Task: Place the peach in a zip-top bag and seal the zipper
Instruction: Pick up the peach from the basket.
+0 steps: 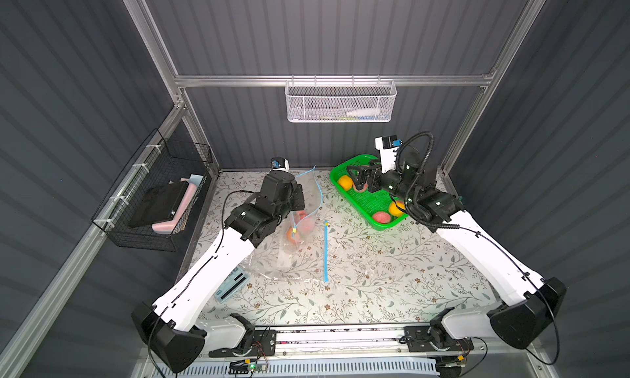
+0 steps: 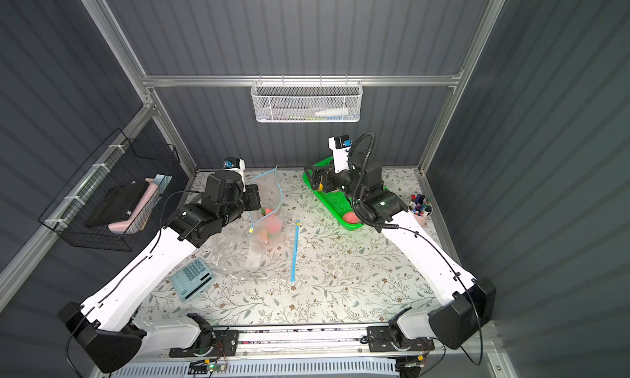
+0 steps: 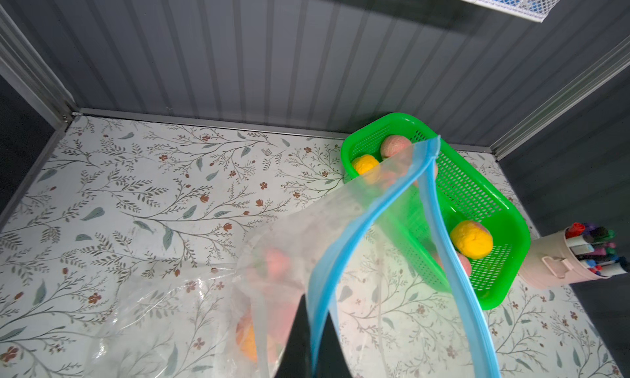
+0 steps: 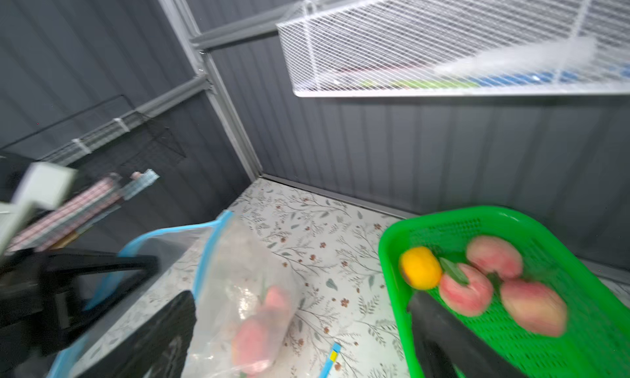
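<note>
A clear zip-top bag [image 1: 296, 238] with a blue zipper [image 1: 318, 193] stands with its mouth open at the middle left of the table. Peaches [image 1: 306, 224] lie inside it. My left gripper [image 3: 312, 313] is shut on the bag's blue zipper edge and holds that side up. The right gripper [image 4: 300, 299] hangs open over the near-left end of the green basket [image 1: 366, 198], between basket and bag, with nothing between its fingers. More peaches [image 4: 465, 289] and a yellow fruit [image 4: 420, 268] lie in the basket.
A second clear bag with a straight blue zipper [image 1: 326, 250] lies flat mid-table. A calculator [image 2: 192, 279] sits under my left arm. A pen cup [image 2: 420, 209] stands at the right edge. A black wire basket [image 1: 153, 195] and a white mesh basket [image 1: 341, 102] hang on the walls.
</note>
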You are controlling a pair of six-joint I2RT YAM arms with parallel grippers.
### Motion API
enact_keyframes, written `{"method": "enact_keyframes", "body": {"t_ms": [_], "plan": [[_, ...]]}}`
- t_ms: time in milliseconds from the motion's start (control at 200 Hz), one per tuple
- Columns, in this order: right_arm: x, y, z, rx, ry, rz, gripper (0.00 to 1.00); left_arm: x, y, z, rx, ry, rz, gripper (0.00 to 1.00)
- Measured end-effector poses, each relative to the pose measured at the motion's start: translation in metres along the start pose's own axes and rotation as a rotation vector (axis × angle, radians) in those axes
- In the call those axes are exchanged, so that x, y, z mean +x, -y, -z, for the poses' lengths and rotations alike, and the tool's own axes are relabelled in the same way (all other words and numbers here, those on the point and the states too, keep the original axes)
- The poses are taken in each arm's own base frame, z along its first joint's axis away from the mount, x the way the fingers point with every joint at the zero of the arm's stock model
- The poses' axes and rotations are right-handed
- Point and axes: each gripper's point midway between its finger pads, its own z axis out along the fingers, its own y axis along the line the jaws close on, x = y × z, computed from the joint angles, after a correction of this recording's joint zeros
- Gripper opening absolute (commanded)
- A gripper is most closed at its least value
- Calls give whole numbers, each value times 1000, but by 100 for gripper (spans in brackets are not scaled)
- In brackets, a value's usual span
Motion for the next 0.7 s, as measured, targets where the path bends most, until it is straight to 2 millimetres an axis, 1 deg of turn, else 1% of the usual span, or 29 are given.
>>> {"method": "enact_keyframes", "body": {"t_ms": [95, 165, 230, 295, 345, 415, 480, 550, 630, 700], "plan": [[26, 42, -26, 104, -67, -53, 98, -1, 2, 2, 15, -3, -14, 4], [54, 75, -45, 179, -134, -102, 96, 0, 7, 1, 39, -12, -21, 4], [85, 105, -62, 243, -206, -151, 96, 2, 13, -2, 62, -28, -26, 3], [113, 131, -76, 295, -268, -193, 96, 6, 19, -10, 79, -53, -34, 2], [134, 148, -86, 325, -318, -223, 96, 12, 25, -21, 92, -80, -42, 2], [154, 169, -100, 352, -373, -251, 95, 24, 33, -37, 120, -128, -53, 1], [165, 185, -114, 369, -409, -269, 95, 37, 42, -51, 152, -178, -63, 0], [169, 201, -132, 382, -432, -279, 93, 51, 50, -65, 184, -226, -72, 0], [170, 213, -149, 383, -446, -286, 93, 63, 59, -79, 215, -272, -74, 0], [176, 218, -159, 376, -460, -291, 93, 72, 65, -89, 238, -304, -74, 0]]}}
